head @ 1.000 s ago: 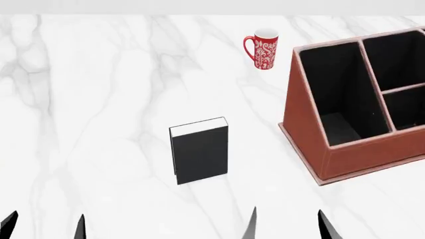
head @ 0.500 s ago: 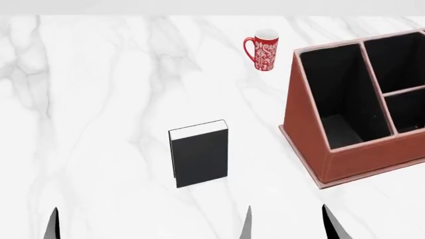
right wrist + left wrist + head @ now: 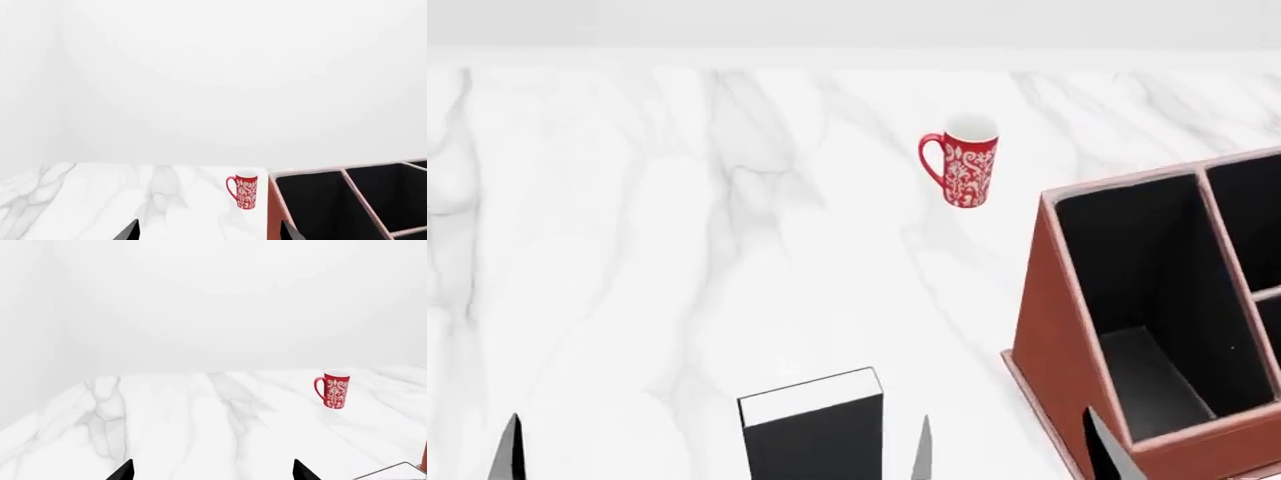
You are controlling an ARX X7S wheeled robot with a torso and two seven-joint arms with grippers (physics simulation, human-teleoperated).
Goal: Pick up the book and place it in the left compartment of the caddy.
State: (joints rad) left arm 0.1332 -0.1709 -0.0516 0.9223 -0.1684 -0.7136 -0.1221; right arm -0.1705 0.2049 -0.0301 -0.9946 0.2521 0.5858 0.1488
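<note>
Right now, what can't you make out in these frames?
- Book: lower part cut by the head view's bottom edge; in the left wrist view only a sliver at the corner.
- Caddy: right side cut by the head view's edge, so the smaller sections are partly unseen.
- Left gripper and right gripper: only the fingers' tips show in every view; arms out of frame.

Left pincer point(image 3: 714, 455): thin, black, pointed fingertips; right pincer point(image 3: 1014, 450): black, tapering blades.
</note>
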